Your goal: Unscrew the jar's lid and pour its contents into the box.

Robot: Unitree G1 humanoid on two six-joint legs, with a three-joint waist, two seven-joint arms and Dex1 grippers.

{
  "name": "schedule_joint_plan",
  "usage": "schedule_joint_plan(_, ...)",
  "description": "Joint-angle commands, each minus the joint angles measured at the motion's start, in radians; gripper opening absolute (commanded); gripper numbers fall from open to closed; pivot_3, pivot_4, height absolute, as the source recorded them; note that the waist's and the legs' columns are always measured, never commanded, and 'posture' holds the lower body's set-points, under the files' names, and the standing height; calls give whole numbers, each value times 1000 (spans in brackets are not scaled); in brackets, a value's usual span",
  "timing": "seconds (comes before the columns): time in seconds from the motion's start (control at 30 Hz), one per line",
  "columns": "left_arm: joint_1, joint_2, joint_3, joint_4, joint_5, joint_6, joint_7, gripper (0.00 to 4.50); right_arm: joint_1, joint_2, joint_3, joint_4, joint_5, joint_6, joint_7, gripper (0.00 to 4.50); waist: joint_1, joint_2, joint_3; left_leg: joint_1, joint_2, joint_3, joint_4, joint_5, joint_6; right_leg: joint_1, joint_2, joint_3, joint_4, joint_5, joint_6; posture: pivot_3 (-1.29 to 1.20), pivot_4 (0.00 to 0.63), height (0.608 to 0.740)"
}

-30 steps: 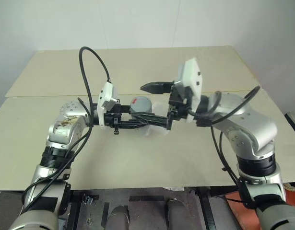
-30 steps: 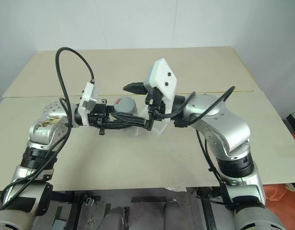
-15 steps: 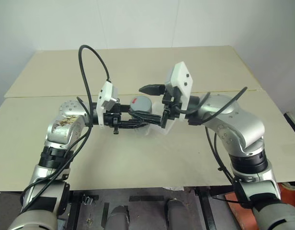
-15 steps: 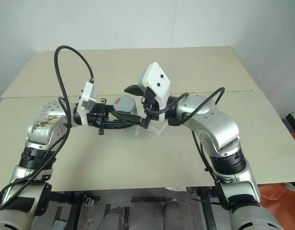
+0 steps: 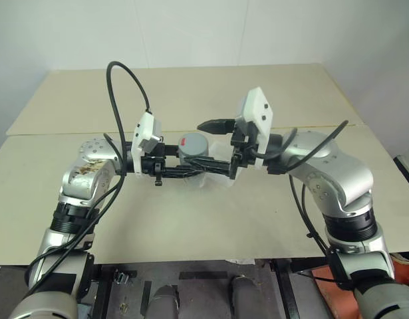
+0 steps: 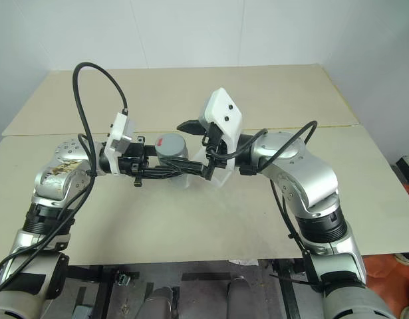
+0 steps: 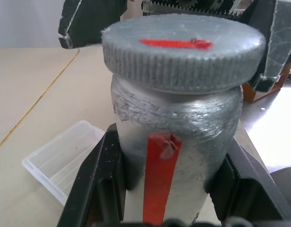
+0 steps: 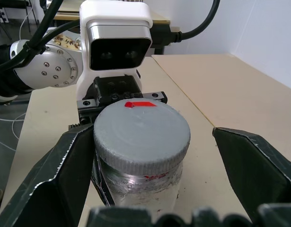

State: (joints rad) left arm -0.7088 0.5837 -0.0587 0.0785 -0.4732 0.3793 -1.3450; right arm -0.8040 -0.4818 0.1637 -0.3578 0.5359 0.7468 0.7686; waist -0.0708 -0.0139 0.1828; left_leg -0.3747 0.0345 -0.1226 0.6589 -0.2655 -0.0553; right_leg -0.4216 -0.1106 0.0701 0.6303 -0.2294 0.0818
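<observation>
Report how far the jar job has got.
Done: left end effector grips the jar above the table. In hand: right end effector is open around the lid, one finger touching. Left: unscrewing, then pouring into the box.

— What else is there?
— A beige counter (image 5: pixel 191 219), and a second one (image 5: pixel 191 86) butted against its far edge, with a seam (image 5: pixel 58 132) running between them.
— Behind those?
— A plain white wall (image 5: pixel 191 33).
— Anything below the near edge?
— A dark frame (image 5: pixel 211 271) under the counter, and something orange-red (image 5: pixel 320 276) on the floor by the right corner. I cannot tell what it is.
</observation>
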Motion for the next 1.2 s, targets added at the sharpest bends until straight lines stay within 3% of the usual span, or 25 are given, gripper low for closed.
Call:
schedule_joint_plan(0.03,-15,7,14,-32,-18,-2,-4,1901,-3,5,-38,-46,36,-18,20,4444,0,0,0,0,0,0,0,0,0,0,0,0,0,0,0,0,150,740)
schedule_joint_plan(0.5,-9,6,7,-41,-16,-2,-3,1901,-8,25,-22,-58,41,1,-9,4444,0,0,0,0,0,0,0,0,0,0,0,0,0,0,0,0,150,740)
schedule_joint_plan(0.6,-9,4,6,-41,-15,-1,-2,1901,-7,25,-19,-57,39,2,-12,3806,0,0,0,0,0,0,0,0,0,0,0,0,0,0,0,0,150,740)
schedule_joint_plan(0.7,-9,4,6,-41,-15,-2,-3,1901,-7,24,-13,-59,32,-2,-13,2819,0,0,0,0,0,0,0,0,0,0,0,0,0,0,0,0,150,740)
schedule_joint_plan(0.73,-9,4,6,-41,-15,-3,-3,1901,-8,24,-12,-59,30,-2,-15,2733,0,0,0,0,0,0,0,0,0,0,0,0,0,0,0,0,150,740)
schedule_joint_plan(0.9,4,11,8,-51,-15,-3,-3,1901,-25,32,-37,-50,66,26,-19,2732,0,0,0,0,0,0,0,0,0,0,0,0,0,0,0,0,150,740)
schedule_joint_plan(1.2,34,42,22,-48,-10,-6,-5,1901,-127,78,-260,0,292,206,-158,2732,1,0,0,0,0,0,0,0,0,0,0,0,0,0,0,0,150,740)
